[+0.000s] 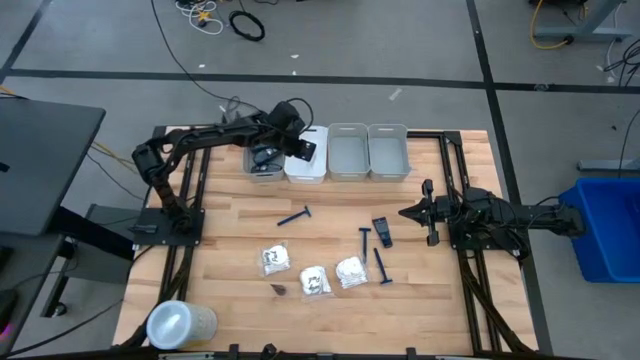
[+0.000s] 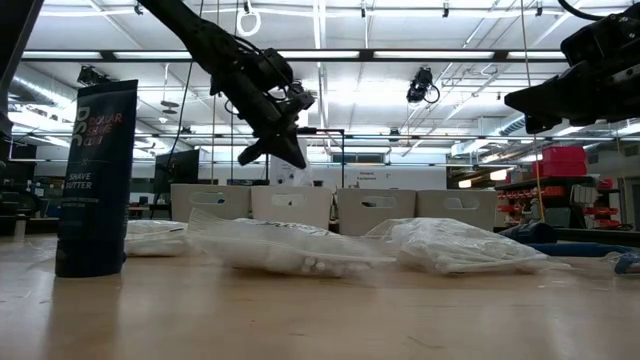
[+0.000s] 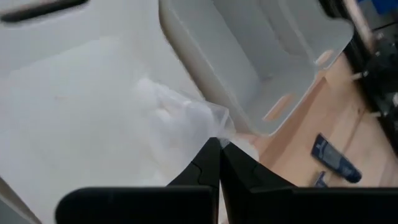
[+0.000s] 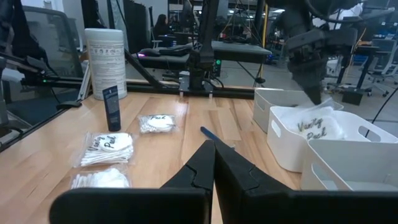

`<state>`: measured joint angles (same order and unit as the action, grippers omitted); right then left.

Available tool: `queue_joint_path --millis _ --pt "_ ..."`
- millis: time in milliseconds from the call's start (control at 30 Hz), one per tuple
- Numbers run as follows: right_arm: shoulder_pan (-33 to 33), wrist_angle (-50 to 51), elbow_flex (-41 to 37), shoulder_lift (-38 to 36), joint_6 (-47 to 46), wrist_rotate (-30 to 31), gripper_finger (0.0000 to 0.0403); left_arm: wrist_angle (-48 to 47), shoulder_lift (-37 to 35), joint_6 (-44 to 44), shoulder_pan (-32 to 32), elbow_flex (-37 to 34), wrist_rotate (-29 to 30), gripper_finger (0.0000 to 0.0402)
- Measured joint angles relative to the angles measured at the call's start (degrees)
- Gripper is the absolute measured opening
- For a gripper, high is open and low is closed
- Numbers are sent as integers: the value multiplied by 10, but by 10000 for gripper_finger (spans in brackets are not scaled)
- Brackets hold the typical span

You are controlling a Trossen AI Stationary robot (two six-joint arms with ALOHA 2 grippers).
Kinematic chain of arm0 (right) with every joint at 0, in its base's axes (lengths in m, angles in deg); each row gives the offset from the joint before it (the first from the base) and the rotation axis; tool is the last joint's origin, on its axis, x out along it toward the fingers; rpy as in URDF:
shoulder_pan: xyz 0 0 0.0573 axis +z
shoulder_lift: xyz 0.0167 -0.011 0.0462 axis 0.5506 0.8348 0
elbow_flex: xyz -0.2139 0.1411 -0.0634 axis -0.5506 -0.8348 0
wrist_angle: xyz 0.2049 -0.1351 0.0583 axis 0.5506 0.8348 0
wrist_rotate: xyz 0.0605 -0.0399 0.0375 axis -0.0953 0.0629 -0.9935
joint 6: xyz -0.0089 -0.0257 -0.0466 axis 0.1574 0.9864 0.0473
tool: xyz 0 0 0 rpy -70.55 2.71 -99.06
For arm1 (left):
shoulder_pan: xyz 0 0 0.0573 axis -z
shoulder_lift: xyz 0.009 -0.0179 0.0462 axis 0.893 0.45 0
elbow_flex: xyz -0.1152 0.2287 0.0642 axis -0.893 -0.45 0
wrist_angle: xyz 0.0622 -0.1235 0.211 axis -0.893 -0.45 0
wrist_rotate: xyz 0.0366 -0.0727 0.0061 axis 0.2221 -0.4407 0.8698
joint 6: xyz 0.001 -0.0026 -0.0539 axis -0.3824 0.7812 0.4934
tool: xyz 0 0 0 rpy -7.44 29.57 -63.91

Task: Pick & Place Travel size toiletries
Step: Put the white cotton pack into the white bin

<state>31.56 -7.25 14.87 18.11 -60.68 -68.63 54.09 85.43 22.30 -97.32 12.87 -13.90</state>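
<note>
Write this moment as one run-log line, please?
left hand: shut on packet, over white bin | right hand: shut, waiting at table's right

Robotics lab, taped concrete floor (image 1: 420, 60), loose cables (image 1: 245, 22), ceiling strip lights (image 2: 330, 55)

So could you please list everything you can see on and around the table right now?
Bins: four, one white and three grey, row along the table's far edge; the leftmost holds dark items.
Packets: three, white, near the front edge.
Held packet: one, clear and white, over the white bin.
Razors: three, blue, mid-table.
Tubes: two, dark, one lying by the razors, one upright beside the packets.
Canister: one, white, front left corner.
Blue crate: one, on the floor at right.
Left gripper: shut on the held packet.
Right gripper: shut, empty, over the table's right side.
</note>
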Motion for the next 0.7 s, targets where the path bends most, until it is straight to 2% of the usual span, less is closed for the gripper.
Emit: queue_joint_path --millis 567,700 --pt "0 0 0 0 0 0 14 -1 0 -10 0 0 2 11" --pt "0 0 0 0 0 0 14 -1 0 -8 0 0 4 33"
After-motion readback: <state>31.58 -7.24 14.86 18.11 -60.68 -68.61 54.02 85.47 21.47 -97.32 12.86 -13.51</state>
